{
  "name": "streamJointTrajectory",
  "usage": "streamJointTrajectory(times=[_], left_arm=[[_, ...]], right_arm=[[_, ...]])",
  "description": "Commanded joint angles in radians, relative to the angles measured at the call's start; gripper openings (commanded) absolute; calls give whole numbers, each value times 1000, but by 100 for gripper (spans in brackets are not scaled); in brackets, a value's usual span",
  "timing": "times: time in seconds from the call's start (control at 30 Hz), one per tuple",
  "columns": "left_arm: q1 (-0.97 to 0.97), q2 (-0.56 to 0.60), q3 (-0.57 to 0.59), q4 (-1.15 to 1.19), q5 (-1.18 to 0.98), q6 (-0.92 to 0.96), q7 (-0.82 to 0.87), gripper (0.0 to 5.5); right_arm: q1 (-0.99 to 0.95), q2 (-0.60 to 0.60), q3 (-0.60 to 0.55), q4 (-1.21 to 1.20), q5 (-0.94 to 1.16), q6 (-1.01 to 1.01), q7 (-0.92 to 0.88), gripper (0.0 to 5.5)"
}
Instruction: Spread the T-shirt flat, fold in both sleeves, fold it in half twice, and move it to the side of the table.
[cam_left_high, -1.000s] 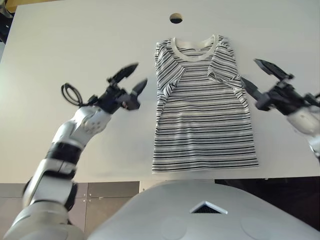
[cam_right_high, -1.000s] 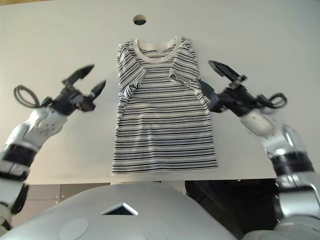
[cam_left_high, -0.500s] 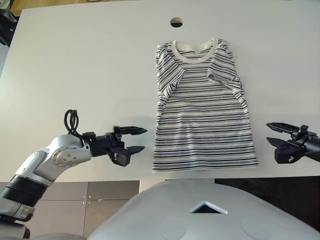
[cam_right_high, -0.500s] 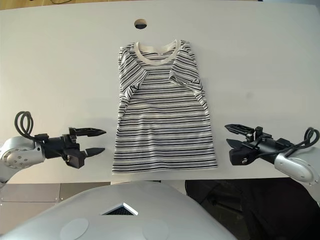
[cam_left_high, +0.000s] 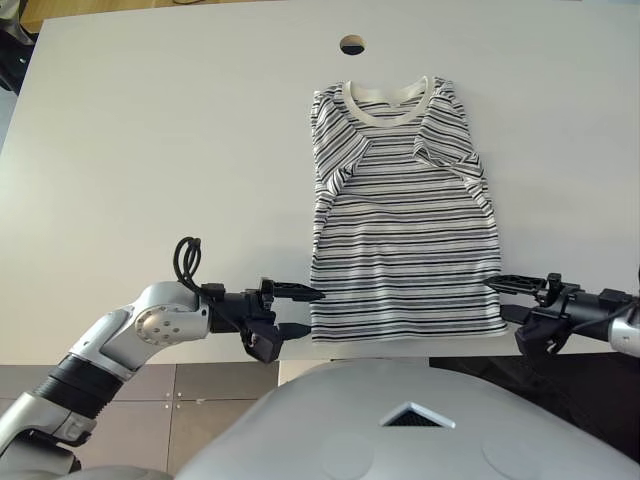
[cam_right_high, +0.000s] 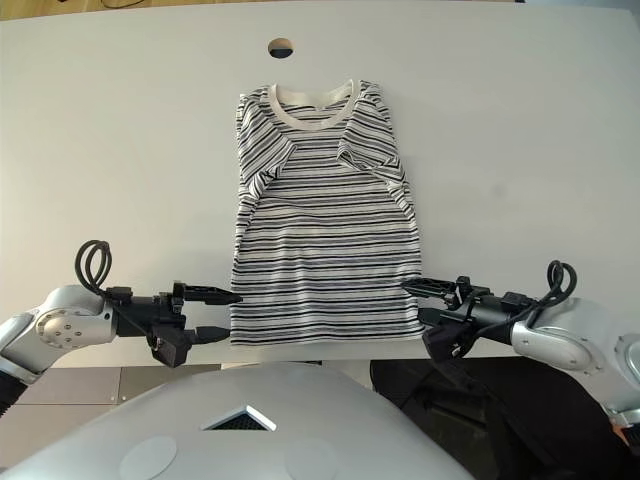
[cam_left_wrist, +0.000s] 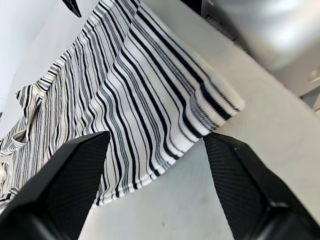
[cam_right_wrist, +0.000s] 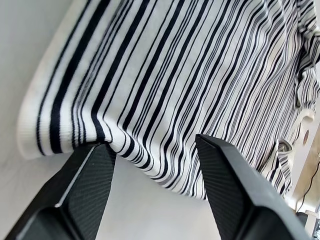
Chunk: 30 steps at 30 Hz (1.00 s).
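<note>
A black-and-white striped T-shirt (cam_left_high: 405, 210) lies flat on the white table (cam_left_high: 150, 150), collar at the far end and both sleeves folded in over the chest. My left gripper (cam_left_high: 312, 311) is open at the shirt's near left hem corner. In the left wrist view that corner (cam_left_wrist: 200, 120) lies between the spread fingers (cam_left_wrist: 65, 190). My right gripper (cam_left_high: 497, 298) is open at the near right hem corner. In the right wrist view the shirt's side edge sits between its fingers (cam_right_wrist: 225, 200). Neither gripper holds cloth.
A round cable hole (cam_left_high: 351, 42) sits in the table just beyond the collar. The table's front edge (cam_left_high: 200, 345) runs right below the hem and both grippers. Bare tabletop stretches wide to the left of the shirt and also to its right.
Both arms dropped from beside the shirt's upper half to the table's front edge, then moved inward until the open fingers reached the hem corners. The shirt's hem corners have been pushed slightly inward.
</note>
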Motion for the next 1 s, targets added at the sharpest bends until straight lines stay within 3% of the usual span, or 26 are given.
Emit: streamJointTrajectory(times=[0.03, 0.17, 0.57, 0.8, 1.0], left_arm=[[10, -11, -28, 29, 44, 18, -43, 349], [-4, -18, -35, 53, 56, 5, -49, 351], [1, -4, -40, 68, 30, -28, -70, 132], [-13, -19, -30, 84, -22, -24, -83, 23], [-12, -47, 0, 104, -228, 10, -101, 14]], right_arm=[[9, -3, 22, -41, 22, 37, 75, 284], [16, -8, 12, -75, 53, 55, 118, 255], [-31, -2, 31, -26, 73, -9, 180, 11], [-6, 19, 37, 9, 81, -44, 153, 10], [-31, 63, 45, 90, 197, -45, 133, 10]])
